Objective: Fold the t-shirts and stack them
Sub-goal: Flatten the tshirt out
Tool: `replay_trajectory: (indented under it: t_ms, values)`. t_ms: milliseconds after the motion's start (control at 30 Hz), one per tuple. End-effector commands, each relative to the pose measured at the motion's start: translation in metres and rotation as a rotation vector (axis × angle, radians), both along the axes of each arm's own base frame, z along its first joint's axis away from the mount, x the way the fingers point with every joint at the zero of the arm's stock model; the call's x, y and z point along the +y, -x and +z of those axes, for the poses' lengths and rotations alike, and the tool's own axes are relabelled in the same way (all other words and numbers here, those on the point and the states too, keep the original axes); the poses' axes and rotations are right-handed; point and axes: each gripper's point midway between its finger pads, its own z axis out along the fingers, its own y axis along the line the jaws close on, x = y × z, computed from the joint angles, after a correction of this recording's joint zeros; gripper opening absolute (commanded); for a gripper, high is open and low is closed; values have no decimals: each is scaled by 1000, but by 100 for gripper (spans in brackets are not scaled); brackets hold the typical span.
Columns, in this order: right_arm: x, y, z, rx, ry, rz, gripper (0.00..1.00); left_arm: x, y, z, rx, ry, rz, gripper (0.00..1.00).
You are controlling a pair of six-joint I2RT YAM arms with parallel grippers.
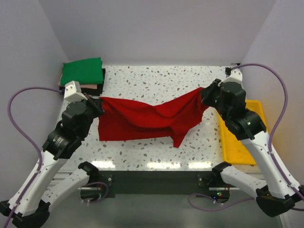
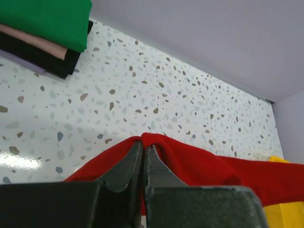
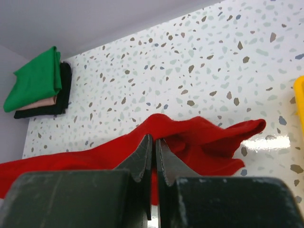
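Note:
The red t-shirt (image 1: 147,121) hangs stretched between my two grippers above the middle of the table, sagging in the centre with a corner drooping at the lower right. My left gripper (image 1: 98,102) is shut on its left end; the left wrist view shows the jaws pinching a red fold (image 2: 144,142). My right gripper (image 1: 203,94) is shut on its right end, also seen pinched in the right wrist view (image 3: 154,140). A stack of folded shirts, green (image 1: 82,71) on top with pale pink and black below, sits at the back left corner.
A yellow plastic tray (image 1: 242,142) lies at the right edge, partly under the right arm. The speckled white table (image 1: 156,78) is walled at the back and both sides.

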Motion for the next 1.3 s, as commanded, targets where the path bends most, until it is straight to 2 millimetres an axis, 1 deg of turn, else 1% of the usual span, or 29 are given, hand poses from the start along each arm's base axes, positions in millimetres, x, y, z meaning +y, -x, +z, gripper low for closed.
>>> replay_trajectory:
  t_ms: [0,133,233,267,300,333,367,400,433,467,500,533,600,633,667,700,733,767,833,867,900,933,967,1000,1067,1100,1167,1200,1267]
  values:
    - [-18,8,24,-40,58,-33,0,29,8,31,-57,-45,104,0]
    - [-18,9,36,-62,62,-22,0,31,8,52,-105,-34,111,0]
    - [-18,2,48,-83,67,-34,0,32,-3,68,-154,-35,138,0]
    - [-15,-8,46,-72,77,-35,0,29,-11,70,-161,-45,147,0]
    - [-12,-15,62,-112,54,-28,0,30,-17,78,-186,-63,158,0]
    - [-10,-25,66,-123,57,-26,0,22,-31,93,-243,-47,161,0]
    - [-3,-42,62,-110,60,-16,0,21,-39,101,-270,-80,157,0]
    - [-3,-56,64,-111,38,5,0,19,-45,121,-316,-72,162,0]
    - [1,-67,89,-171,-7,29,0,10,-66,130,-342,-79,159,0]
    - [2,-78,96,-184,-32,40,0,10,-79,142,-366,-90,146,0]
    - [-6,-105,89,-158,-45,20,0,12,-84,175,-427,-74,144,0]
    - [1,-109,120,-217,-103,73,0,24,-112,175,-417,-90,174,0]
    - [-8,-125,137,-234,-135,68,0,20,-132,198,-464,-62,94,0]
    - [-8,-132,156,-252,-152,75,0,24,-144,219,-481,-57,94,0]
    - [-8,-131,167,-263,-158,92,0,34,-149,231,-492,-59,97,0]
    - [-15,-123,189,-296,-160,84,0,40,-143,263,-550,-52,101,0]
    - [-15,-125,192,-296,-160,84,0,43,-149,260,-524,-62,105,0]
    - [-17,-122,196,-298,-157,84,0,52,-146,267,-534,-67,121,0]
    - [-17,-113,195,-277,-151,95,0,56,-135,272,-538,-65,118,0]
    - [-15,-109,191,-259,-153,109,0,58,-132,268,-531,-68,121,0]
    - [-12,-109,171,-204,-150,121,0,59,-134,251,-492,-72,124,0]
    - [-11,-107,160,-178,-141,134,0,64,-125,247,-482,-72,136,0]
    - [-11,-97,157,-169,-139,140,0,67,-123,236,-458,-71,145,0]
    - [-13,-100,124,-91,-126,126,0,67,-129,203,-388,-70,144,0]
    - [-16,-95,98,-39,-96,122,0,70,-122,176,-330,-45,151,0]
    - [-18,-100,62,38,-91,116,1,68,-128,134,-243,-49,138,0]
    - [-17,-105,25,112,-89,125,6,69,-127,93,-153,-28,141,5]
    - [-17,-110,-16,191,-78,123,15,67,-129,46,-60,-4,137,20]
    - [-20,-117,-56,256,-69,102,35,62,-130,4,11,55,115,45]
